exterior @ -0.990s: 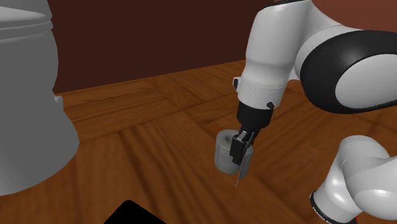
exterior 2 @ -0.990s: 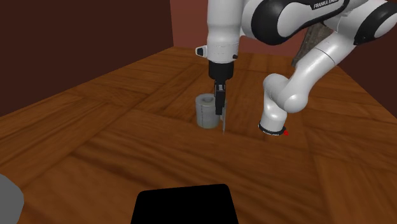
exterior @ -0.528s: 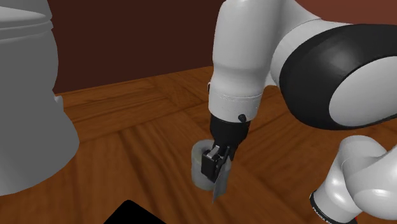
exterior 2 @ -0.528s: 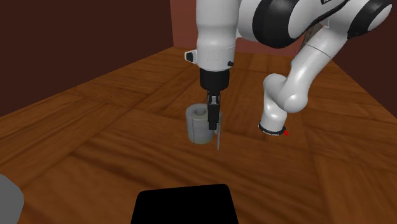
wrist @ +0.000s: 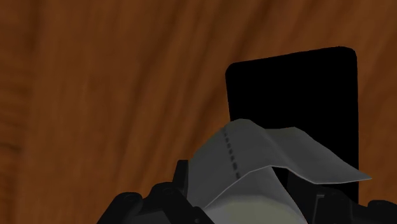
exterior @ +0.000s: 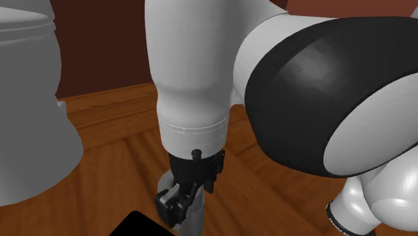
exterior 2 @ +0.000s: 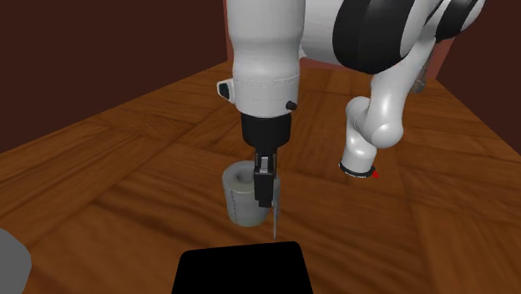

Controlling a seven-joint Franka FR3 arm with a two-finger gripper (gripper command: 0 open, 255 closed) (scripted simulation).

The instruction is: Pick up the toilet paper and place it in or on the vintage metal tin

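A grey-white toilet paper roll (exterior 2: 239, 196) hangs a little above the wooden floor, with a loose sheet trailing down beside it. My gripper (exterior 2: 266, 189) is shut on the roll from above. In the shoulder view the roll (exterior: 165, 184) shows beside the gripper (exterior: 175, 205), under the big white forearm. The tin is drawn as a flat black rounded rectangle (exterior 2: 242, 267) on the floor, just in front of the roll; a corner of the tin (exterior: 137, 224) shows in the shoulder view. In the wrist view the roll (wrist: 254, 162) sits between the fingers, its sheet overlapping the tin (wrist: 299, 95).
A large grey toilet (exterior: 30, 100) stands at the shoulder view's left, and a sliver of that toilet (exterior 2: 8, 261) shows at the second exterior view's lower left. Dark red-brown walls (exterior 2: 108, 50) bound the wooden floor (exterior 2: 125, 159). The arm's base (exterior 2: 359, 167) sits behind the roll.
The arm has carried the roll across the floor toward the black tin, down and left in the shoulder view and nearer the camera in the second exterior view. The grip has stayed shut.
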